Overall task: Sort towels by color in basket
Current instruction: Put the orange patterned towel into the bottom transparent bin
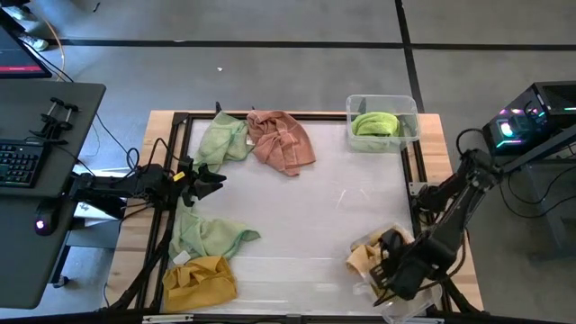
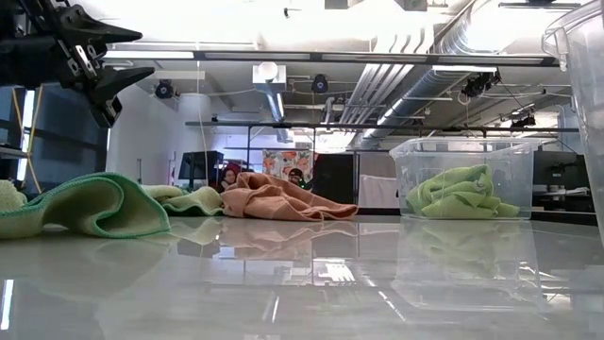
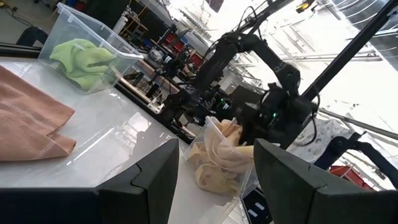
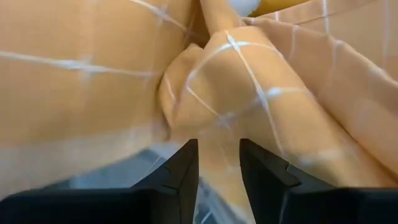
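Note:
My left gripper [image 1: 214, 180] hangs open above the table's left side, between two pale green towels [image 1: 223, 139] [image 1: 207, 236], touching nothing; the low view shows it high up [image 2: 142, 54]. A dusty pink towel [image 1: 281, 139] lies at the far edge and a mustard yellow towel [image 1: 200, 281] at the near left corner. A bright green towel [image 1: 376, 123] lies in a clear bin [image 1: 409, 106] at the far right. My right gripper [image 1: 385, 261] is narrowly open [image 4: 219, 146] right at a peach-orange towel [image 1: 364, 256], which is bunched at the near right. My right gripper has its fingertips [image 4: 189, 152] right up against a fold of the peach-orange towel [image 4: 211, 93]. Whether they touch the cloth, I cannot tell. The towel rests bunched inside a clear container [image 3: 208, 134] and is not lifted.
A black frame [image 1: 270, 115] runs round the white work surface. A desk with a keyboard [image 1: 18, 162] stands off the table's left. The middle of the table [image 1: 306, 216] has free room. People sit in the room beyond [image 2: 231, 175].

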Controlling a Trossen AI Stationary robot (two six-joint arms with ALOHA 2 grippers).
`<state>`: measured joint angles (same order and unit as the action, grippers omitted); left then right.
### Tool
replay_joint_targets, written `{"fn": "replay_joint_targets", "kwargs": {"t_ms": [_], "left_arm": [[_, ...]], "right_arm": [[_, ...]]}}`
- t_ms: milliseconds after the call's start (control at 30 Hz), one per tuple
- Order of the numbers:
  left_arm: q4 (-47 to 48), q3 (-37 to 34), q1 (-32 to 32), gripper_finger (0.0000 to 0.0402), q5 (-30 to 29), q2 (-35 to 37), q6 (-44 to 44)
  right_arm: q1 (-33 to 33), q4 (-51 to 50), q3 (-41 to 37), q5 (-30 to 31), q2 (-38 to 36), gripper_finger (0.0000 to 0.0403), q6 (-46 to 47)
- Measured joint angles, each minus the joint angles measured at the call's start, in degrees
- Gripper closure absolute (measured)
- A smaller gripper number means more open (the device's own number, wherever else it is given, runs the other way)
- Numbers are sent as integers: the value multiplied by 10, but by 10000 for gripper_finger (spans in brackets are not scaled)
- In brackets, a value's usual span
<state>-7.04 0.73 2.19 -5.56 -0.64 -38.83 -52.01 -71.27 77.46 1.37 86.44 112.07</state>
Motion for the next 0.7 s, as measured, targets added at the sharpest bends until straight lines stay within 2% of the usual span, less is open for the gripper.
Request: {"fn": "replay_joint_targets", "kwargs": {"t_ms": [200,400,500,600,700], "left_arm": [[0,0,0,207,0,0,0],[0,0,0,207,0,0,0],[0,0,0,207,0,0,0],[0,0,0,207,0,0,0],[0,0,0,207,0,0,0]], "right_arm": [[0,-6,45,14,-55,293,-34],[21,142,73,37,-70,293,-243],[45,199,69,58,-54,293,-312],[68,167,68,53,-25,293,-308],[78,86,67,20,6,293,-244]]}}
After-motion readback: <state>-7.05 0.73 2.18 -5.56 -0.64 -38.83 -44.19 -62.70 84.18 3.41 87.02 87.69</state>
